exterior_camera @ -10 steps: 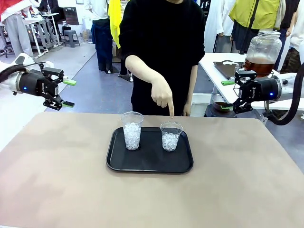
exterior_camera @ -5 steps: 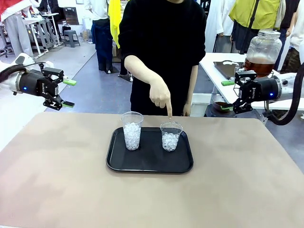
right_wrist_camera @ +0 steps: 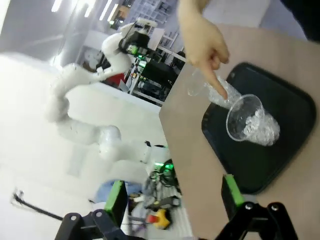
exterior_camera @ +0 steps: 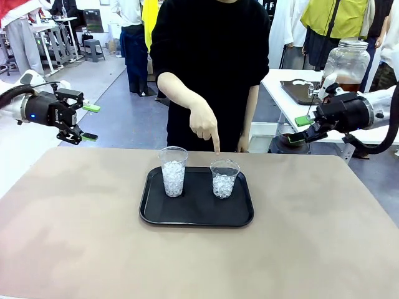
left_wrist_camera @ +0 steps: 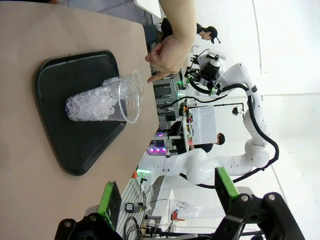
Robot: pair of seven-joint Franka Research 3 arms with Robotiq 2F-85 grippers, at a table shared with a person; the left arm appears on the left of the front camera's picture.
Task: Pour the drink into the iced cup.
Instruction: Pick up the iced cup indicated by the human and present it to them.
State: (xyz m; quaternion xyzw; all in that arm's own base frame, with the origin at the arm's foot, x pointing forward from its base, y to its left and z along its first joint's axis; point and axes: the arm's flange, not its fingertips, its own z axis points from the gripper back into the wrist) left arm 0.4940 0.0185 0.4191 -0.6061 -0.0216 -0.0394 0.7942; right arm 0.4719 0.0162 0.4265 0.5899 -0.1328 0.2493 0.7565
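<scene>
Green-padded and black, the right end effector (exterior_camera: pixel 300 129) is hanging released, jaws spread wide and grasping nothing, off the 2 o'clock corner of the brown desk (exterior_camera: pixel 87 243). Just behind it, toward 1 o'clock, the big clear glass dispenser jar (exterior_camera: pixel 347 61) is standing on a white side desk (exterior_camera: pixel 282 78), and the amber-brown drink (exterior_camera: pixel 351 80) is sitting low inside it, well apart from the cups.

The left end effector (exterior_camera: pixel 90 122) is likewise hanging released and empty, off the 10 o'clock corner.

At the middle of the desk, a black rectangular tray (exterior_camera: pixel 196 217) is carrying two cups: a taller clear plastic cup of ice (exterior_camera: pixel 173 171) on its 9 o'clock side and a shorter clear plastic cup of ice (exterior_camera: pixel 224 179) on its 3 o'clock side. The person's hand (exterior_camera: pixel 203 123) is pointing a finger down from 12 o'clock at the shorter cup.

That cup is probably the one wanted, and no drink is in it yet. The right arm, being nearest both jar and cup, looks best placed. It should be waiting for the hand to clear, then taking the thin wall at mid-height with a light squeeze, keeping the cup upright so no ice is spilling.
</scene>
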